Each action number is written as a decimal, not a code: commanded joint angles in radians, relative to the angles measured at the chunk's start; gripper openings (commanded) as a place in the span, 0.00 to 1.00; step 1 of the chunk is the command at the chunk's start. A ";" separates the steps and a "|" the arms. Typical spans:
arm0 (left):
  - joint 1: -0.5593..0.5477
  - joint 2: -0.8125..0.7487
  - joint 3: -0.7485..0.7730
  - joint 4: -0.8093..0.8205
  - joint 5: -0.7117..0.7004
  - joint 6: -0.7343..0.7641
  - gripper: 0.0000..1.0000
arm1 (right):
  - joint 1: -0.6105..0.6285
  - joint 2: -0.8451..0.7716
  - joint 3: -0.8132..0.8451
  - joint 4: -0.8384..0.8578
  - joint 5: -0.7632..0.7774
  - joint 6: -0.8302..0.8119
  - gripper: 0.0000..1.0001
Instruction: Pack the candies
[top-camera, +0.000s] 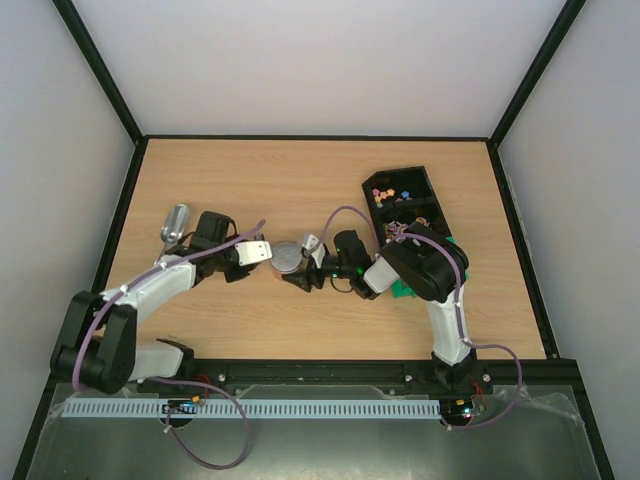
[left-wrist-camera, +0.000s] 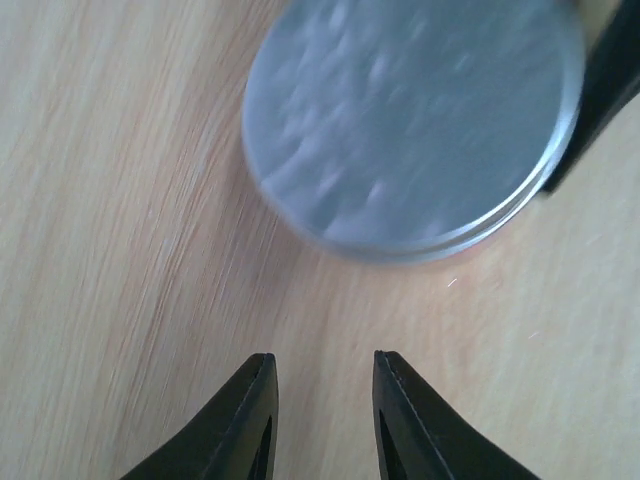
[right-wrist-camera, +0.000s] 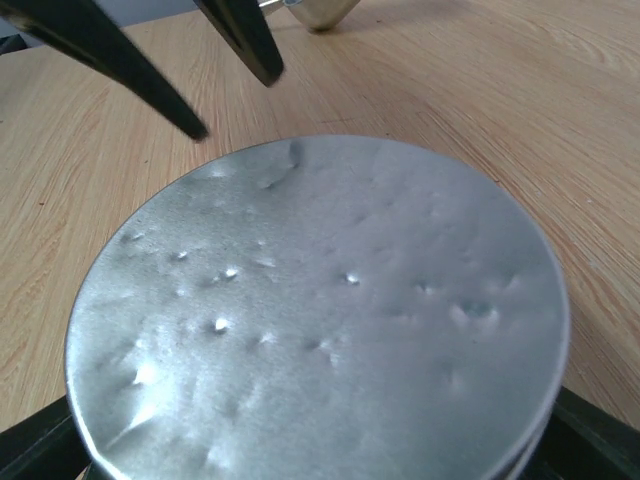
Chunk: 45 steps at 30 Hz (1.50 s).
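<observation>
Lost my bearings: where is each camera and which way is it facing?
Top external: above and behind the bases, looking down on table, both arms, tin.
Left wrist: faces down past left gripper, toward the tin.
Right wrist: low over the tin, right gripper at its sides.
Shared: both wrists see the tin.

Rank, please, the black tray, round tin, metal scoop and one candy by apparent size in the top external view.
1. black tray
2. round tin and metal scoop: too alike to rank
3. candy, by far smallest
</observation>
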 joint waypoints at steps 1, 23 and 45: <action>-0.078 -0.099 0.020 -0.053 0.098 -0.067 0.30 | 0.009 0.027 -0.017 -0.085 -0.035 -0.002 0.20; -0.234 0.014 -0.030 0.047 -0.186 -0.039 0.27 | 0.009 0.025 -0.018 -0.088 -0.039 -0.005 0.19; -0.196 -0.078 0.058 -0.101 0.038 -0.286 0.96 | 0.009 0.026 -0.015 -0.088 -0.033 0.011 0.17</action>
